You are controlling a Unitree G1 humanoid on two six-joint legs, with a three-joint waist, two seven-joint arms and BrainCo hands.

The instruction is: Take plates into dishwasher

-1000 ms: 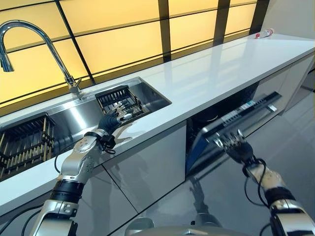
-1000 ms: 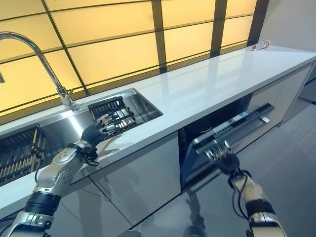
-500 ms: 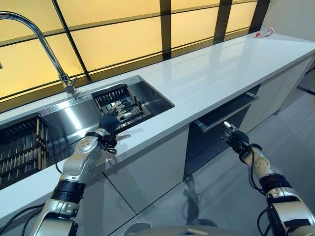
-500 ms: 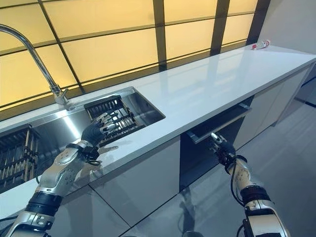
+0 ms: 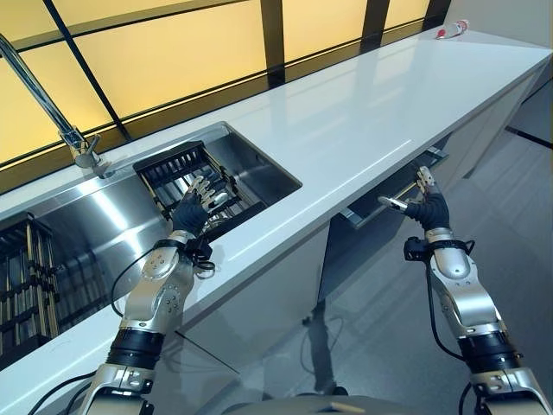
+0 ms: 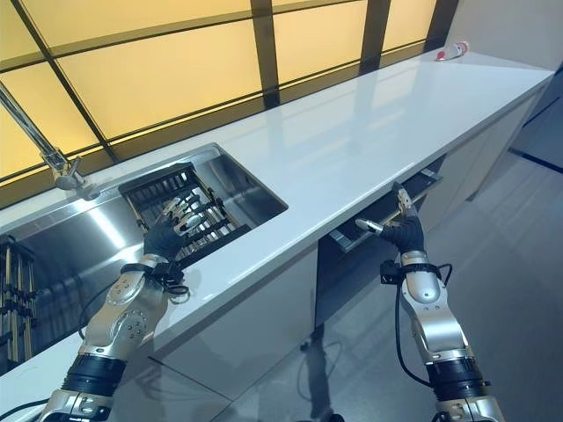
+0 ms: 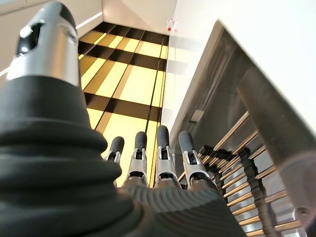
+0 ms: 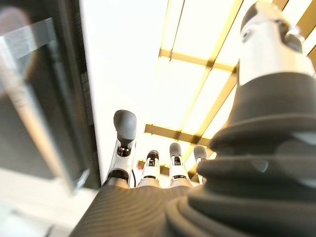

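Hidden and cut-off parts

We see the dishwasher point(image 5: 393, 192) only as a dark slot under the desk point(image 5: 346, 130), its inside hidden. The faucet point(image 5: 43, 104) and left rack point(image 5: 22, 277) are cut off; the far red-and-white object point(image 5: 451, 28) is too small to identify.

No words, numbers or signs can be read anywhere. The small tube point(image 5: 451, 30) at the surface's point(image 5: 363, 121) far one-o'clock end carries red markings, too small to make out.
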